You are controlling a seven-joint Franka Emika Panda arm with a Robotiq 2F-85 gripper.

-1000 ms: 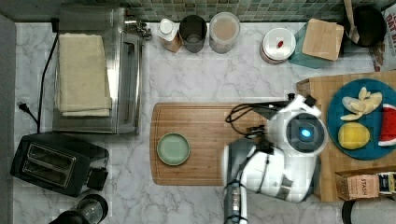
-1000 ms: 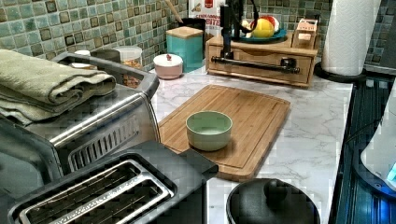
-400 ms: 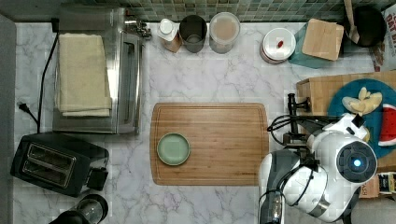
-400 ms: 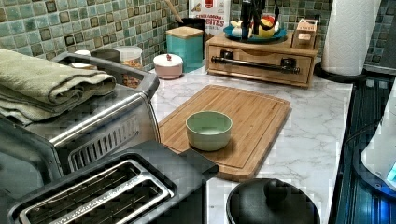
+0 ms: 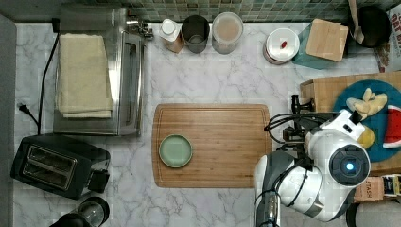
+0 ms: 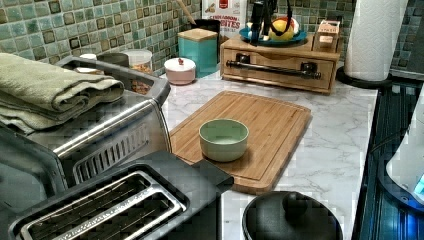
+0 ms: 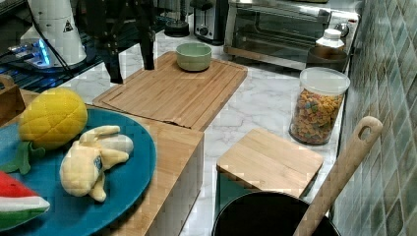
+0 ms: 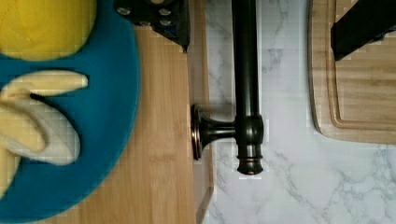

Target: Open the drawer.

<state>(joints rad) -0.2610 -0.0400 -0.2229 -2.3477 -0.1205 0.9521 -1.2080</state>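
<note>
Moved: the arm is now hanging at the drawer's front, having left the right edge of the cutting board (image 5: pixel 213 142) where it was a second ago.
Top view: the gripper (image 5: pixel 298 120) is hovering between the cutting board's right edge and the drawer (image 5: pixel 316 91), which is sitting on the top view's right under a blue plate (image 5: pixel 378 120).
Left view: the drawer (image 6: pixel 280 59) is sitting shut at the far end of the counter, its black handle (image 6: pixel 272 69) running across the front; the gripper (image 6: pixel 263 22) is hanging above it.
Right view: the fingers (image 7: pixel 146 54) are standing apart above the counter.
Wrist view: the gripper (image 8: pixel 259 46) is spreading wide, the handle (image 8: pixel 246 70) lying between the fingers, untouched.
</note>
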